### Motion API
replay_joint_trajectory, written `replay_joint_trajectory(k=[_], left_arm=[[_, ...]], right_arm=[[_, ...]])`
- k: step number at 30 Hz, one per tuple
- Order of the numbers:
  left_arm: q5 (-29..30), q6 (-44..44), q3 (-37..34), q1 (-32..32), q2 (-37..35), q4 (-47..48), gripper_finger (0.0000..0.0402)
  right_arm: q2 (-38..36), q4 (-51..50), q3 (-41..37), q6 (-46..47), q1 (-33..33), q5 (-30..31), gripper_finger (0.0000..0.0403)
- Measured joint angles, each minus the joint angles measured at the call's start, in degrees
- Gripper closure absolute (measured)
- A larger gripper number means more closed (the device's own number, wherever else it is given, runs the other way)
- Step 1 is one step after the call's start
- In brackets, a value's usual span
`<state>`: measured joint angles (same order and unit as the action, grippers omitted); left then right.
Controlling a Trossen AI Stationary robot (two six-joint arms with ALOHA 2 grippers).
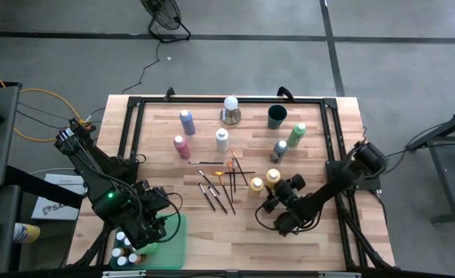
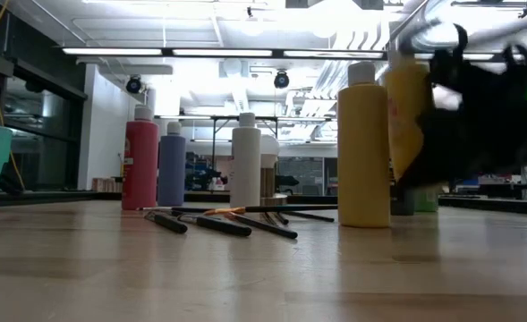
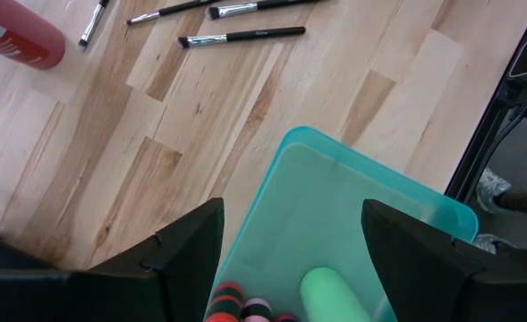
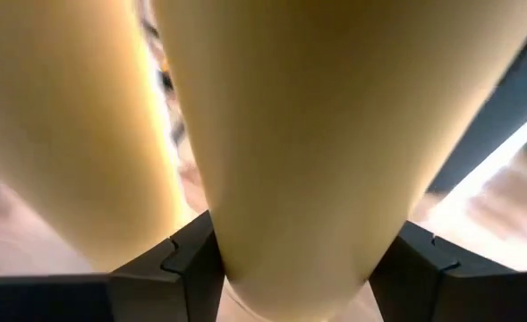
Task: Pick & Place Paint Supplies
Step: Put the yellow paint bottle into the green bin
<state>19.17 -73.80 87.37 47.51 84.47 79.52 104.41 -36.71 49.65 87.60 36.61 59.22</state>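
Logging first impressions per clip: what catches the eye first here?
The right gripper, just right of the table's centre, is closed around a yellow paint bottle, with a second yellow bottle close beside it. The left gripper hovers open over a teal bin at the front left, bottles already inside. Brushes lie scattered mid-table.

One yellow bottle stands upright just right of the table's centre; another is held tilted above the table by the right gripper. Pink (image 1: 181, 147), purple (image 1: 187, 122) and white (image 1: 222, 140) bottles stand toward eleven o'clock. Thin brushes (image 1: 219, 185) lie scattered at centre.
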Motion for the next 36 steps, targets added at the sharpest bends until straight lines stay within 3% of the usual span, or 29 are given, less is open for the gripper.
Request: replay_joint_trajectory(k=[8,13,17,21,27,36], left_arm=[[-0.3,0.1,0.0,-1.9,0.0,-1.3,0.0145],[-0.6,5.5,0.0,-4.5,0.0,-5.2,0.0145],[-0.7,11.4,0.0,-7.3,0.0,-9.2,0.0145],[-0.7,17.7,2.0,-10.5,-0.3,-10.6,0.0145],[0.8,29.6,9.8,-16.5,-0.3,-10.8,0.0145],[2.3,45.5,21.4,-26.2,-0.4,-13.9,0.0145]], right_arm=[[-14.8,-2.5,0.8,-14.0,0.1,-0.4,0.0195],[-26.4,-2.0,0.8,-26.2,0.1,-3.1,0.0196],[-35.6,2.4,0.8,-38.3,0.0,-6.4,0.0196],[-41.4,13.1,0.8,-51.2,-1.4,-12.9,0.0196],[-40.3,28.8,0.9,-64.5,-5.1,-21.8,0.0196],[-32.1,40.6,1.0,-66.5,-9.5,-32.0,0.0196]])
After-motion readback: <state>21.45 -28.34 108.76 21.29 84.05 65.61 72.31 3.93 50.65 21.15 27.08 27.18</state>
